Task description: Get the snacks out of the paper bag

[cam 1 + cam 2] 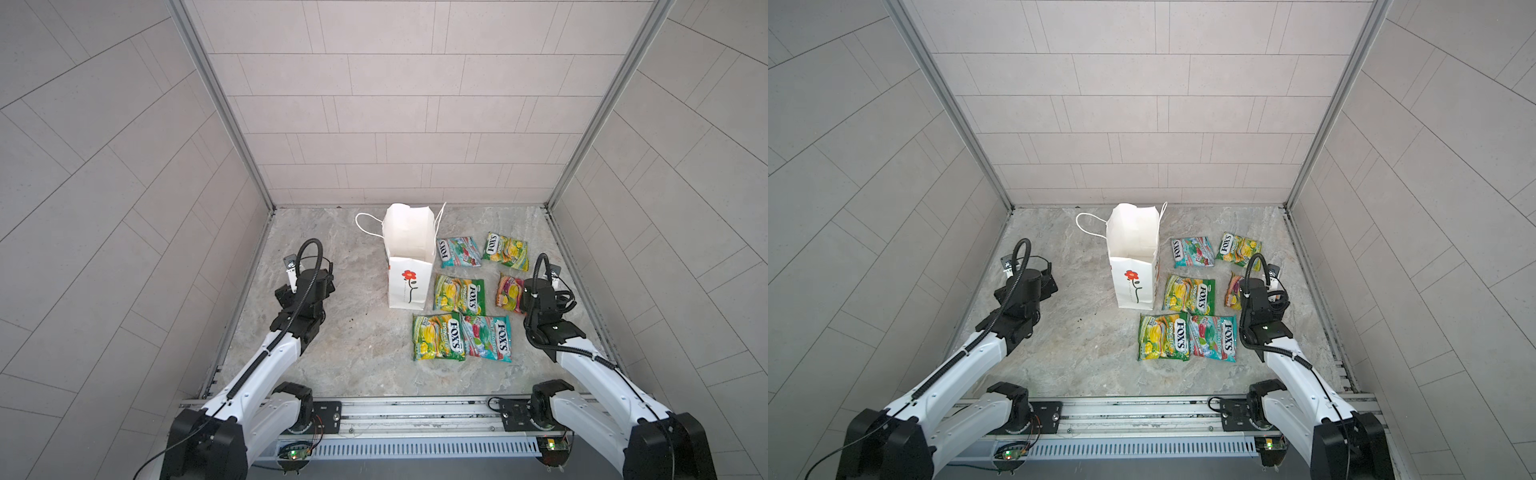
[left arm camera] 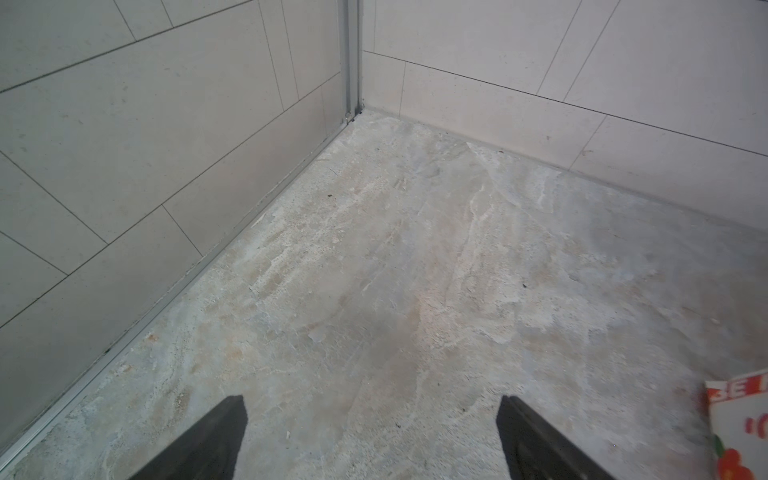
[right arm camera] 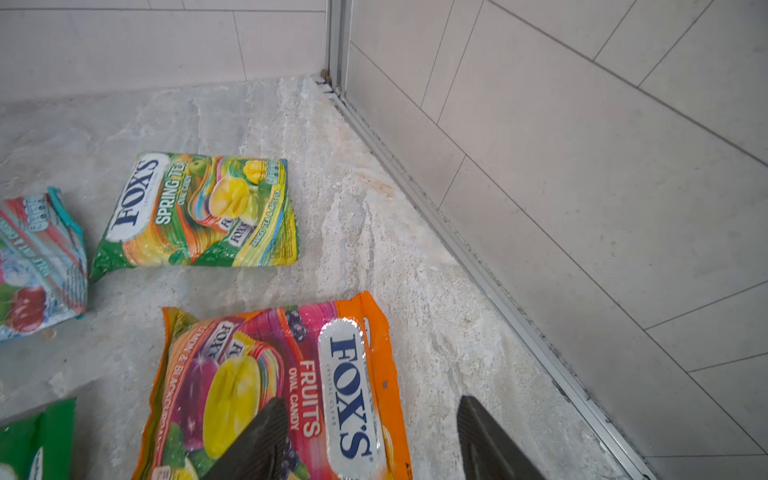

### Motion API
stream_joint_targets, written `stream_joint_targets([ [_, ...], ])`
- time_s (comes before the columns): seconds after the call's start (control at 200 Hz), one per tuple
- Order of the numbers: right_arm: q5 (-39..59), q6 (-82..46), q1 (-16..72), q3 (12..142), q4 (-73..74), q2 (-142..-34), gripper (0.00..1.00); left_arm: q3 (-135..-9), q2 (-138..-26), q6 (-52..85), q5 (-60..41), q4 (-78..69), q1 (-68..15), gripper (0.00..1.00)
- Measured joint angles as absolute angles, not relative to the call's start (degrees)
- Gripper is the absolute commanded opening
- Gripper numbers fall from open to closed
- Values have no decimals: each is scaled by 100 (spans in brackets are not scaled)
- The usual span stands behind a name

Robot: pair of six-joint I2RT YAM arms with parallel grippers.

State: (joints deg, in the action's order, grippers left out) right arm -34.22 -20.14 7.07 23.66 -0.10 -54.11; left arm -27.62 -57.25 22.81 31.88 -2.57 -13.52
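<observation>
Paper bag (image 1: 409,291) upright, six snacks (image 1: 459,295) beside it; left claw (image 2: 370,411) and right claw (image 3: 371,401) wide.

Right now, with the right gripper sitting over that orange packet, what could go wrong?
1. The right gripper hangs open low over the orange packet. Pulling away at that height could catch it and drag it across the table.
2. The paper bag stands upright and looks light. An arm sweeping past might tip it onto the yellow-green packet beside it.
</observation>
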Motion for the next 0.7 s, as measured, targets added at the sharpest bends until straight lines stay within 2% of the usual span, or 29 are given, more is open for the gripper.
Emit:
stream_joint_targets([
  [0.385, -3347, -1634, 325, 2040, 1747, -6576, 73, -2508, -6989, 1149, 3721, -2344, -1323, 100],
  [0.701, -2681, -1041, 266, 1964, 3426, -7516, 76, -2176, -8346, -19, 3271, -4464, -1203, 100],
])
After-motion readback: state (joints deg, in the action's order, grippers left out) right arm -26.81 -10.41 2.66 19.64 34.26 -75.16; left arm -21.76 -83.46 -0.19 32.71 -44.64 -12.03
